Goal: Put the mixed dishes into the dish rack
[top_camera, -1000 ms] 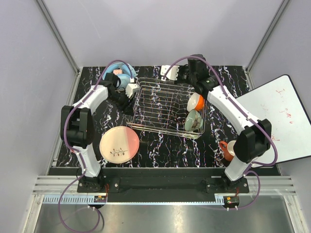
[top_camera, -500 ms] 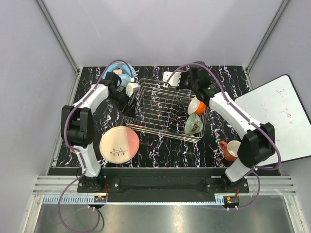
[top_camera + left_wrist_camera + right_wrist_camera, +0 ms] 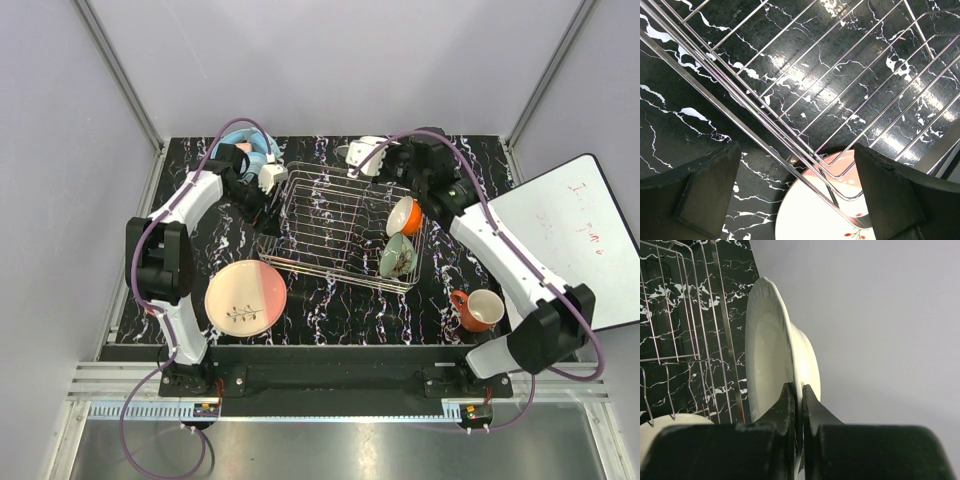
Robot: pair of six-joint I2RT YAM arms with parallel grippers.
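We hold the plain white plate (image 3: pixel 767 355) beyond the dish rack (image 3: pixel 335 270).
Our right gripper (image 3: pixel 796 390) pinches its rim; our left gripper (image 3: pixel 797 170) has its jaws spread.

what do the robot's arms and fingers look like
The left arm and right arm both have white link shells joined by black joints, rising from black bases. A purple cable loops loosely along each, from base to wrist. The left fingers and right fingers are matte black and chunky, with no markings visible.
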